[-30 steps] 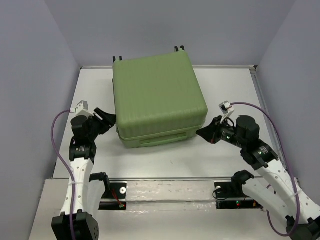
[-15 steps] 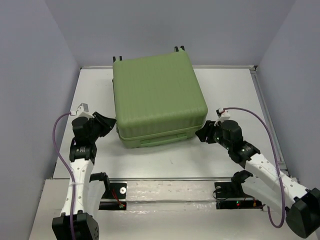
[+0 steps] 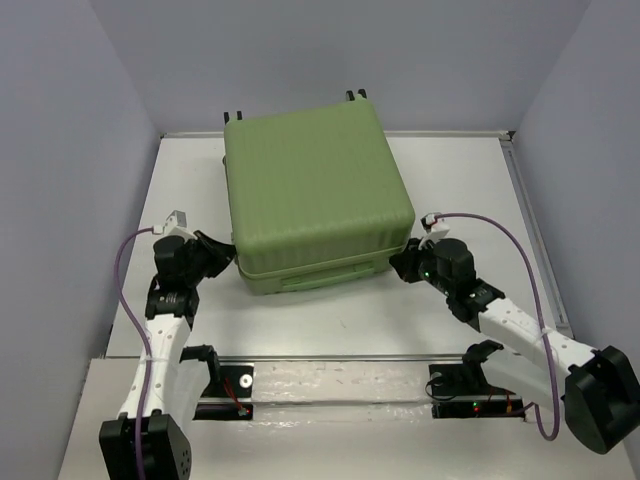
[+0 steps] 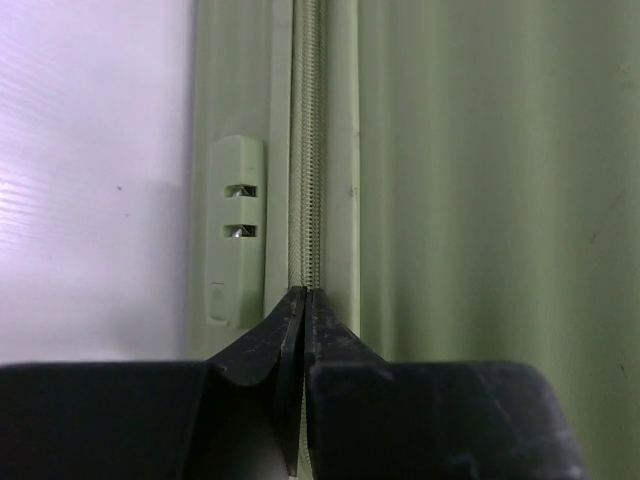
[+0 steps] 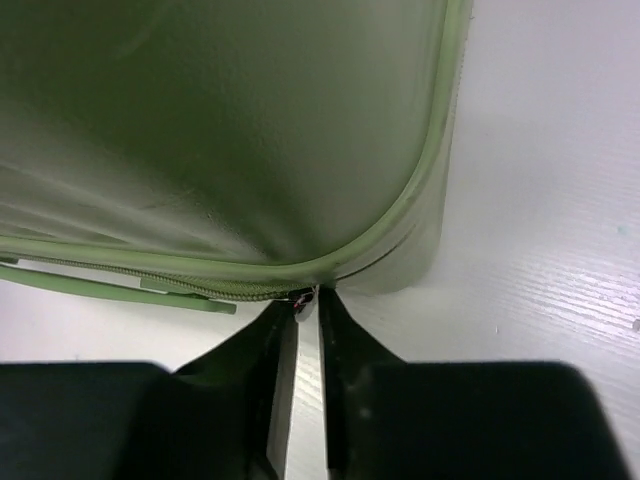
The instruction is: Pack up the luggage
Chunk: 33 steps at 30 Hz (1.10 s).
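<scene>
The luggage [image 3: 315,195] is a light-green ribbed suitcase lying flat and closed on the white table. My left gripper [image 3: 228,262] is at its front left corner. In the left wrist view that gripper [image 4: 303,295] is shut, its tips pressed together right on the zipper line [image 4: 306,150] of the shell [image 4: 480,200]. My right gripper [image 3: 397,264] is at the front right corner. In the right wrist view it [image 5: 308,300] is nearly shut, with a small silver zipper pull [image 5: 305,297] pinched between its tips, just under the rounded corner [image 5: 230,120].
A light-green plastic block [image 4: 236,230] with two slots sits on the shell beside the zipper. Black wheels [image 3: 355,96] stick out at the far side. A raised rail [image 3: 527,215] runs along the table's right edge and a metal strip [image 3: 330,360] along the front. Grey walls close in on three sides.
Both grippers moved in against the suitcase's front corners. The left jaws closed on the zipper line. The right arm swung left and lower, and its jaws closed on the pull.
</scene>
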Each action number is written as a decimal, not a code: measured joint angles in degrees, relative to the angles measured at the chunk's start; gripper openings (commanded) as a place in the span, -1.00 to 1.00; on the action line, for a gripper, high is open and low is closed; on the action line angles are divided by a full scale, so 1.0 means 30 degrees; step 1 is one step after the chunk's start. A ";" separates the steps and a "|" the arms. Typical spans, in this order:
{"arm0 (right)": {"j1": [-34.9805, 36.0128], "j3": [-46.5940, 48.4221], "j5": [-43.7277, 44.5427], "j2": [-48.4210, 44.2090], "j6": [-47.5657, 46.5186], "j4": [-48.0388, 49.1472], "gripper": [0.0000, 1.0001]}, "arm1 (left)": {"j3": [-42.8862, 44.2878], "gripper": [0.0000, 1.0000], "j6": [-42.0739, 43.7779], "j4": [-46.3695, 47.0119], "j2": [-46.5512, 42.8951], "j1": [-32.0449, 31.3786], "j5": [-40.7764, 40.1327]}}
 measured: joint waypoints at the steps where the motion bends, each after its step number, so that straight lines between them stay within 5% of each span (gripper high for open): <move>1: 0.0000 0.0000 -0.0117 0.0175 -0.0029 0.0182 -0.86 | -0.0146 -0.84 -0.0109 0.0262 0.0007 -0.0168 -0.0080; 9: 0.0590 0.0160 0.0408 -0.0248 0.0168 -0.0204 -0.86 | -0.1020 -0.89 -0.1508 0.2463 0.0233 -0.4466 -0.3789; 13: 0.4284 0.1872 0.2907 0.0648 0.0233 -0.2280 -0.86 | -0.1093 -0.89 -0.2667 0.3796 0.1129 -0.6404 -0.4998; 25: 1.4681 1.1584 1.0010 1.1795 0.1137 -0.4437 -0.86 | -0.1188 -0.89 -0.5297 0.4794 0.1435 -1.0316 -0.7694; 28: 1.6087 1.3529 1.1927 1.4141 0.0525 -0.4240 -0.86 | -0.1180 -0.88 -0.5319 0.4510 0.1319 -1.0732 -0.7512; 33: 1.6349 1.2524 1.2458 1.4149 -0.0568 -0.1617 -0.86 | -0.0823 -0.89 -0.4634 0.3177 0.0714 -1.0746 -0.7439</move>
